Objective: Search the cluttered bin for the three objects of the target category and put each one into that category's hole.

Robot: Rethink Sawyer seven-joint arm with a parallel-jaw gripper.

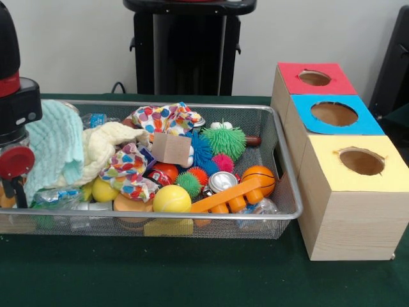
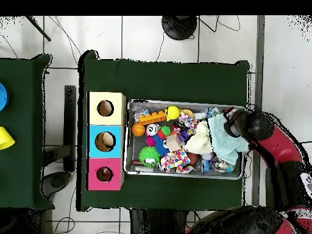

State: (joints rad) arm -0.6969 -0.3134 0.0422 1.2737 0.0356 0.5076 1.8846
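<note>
Three boxes sitting in a row beside the bin [image 1: 289, 167]: red top with hole [image 1: 314, 78], blue, yellow. No plush animals showing among the clutter. Gripper [image 1: 14, 167] hanging over the bin's end; fingers' state unclear. No writing readable.

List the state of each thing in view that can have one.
wire basket: full, cluttered
red-topped box: hole unblocked
blue-topped box: hole unblocked
yellow-topped box: hole unblocked
arm: over the basket's end, among cloths; jaws hidden
green cloth: crumpled
plush animals: none visible
</note>
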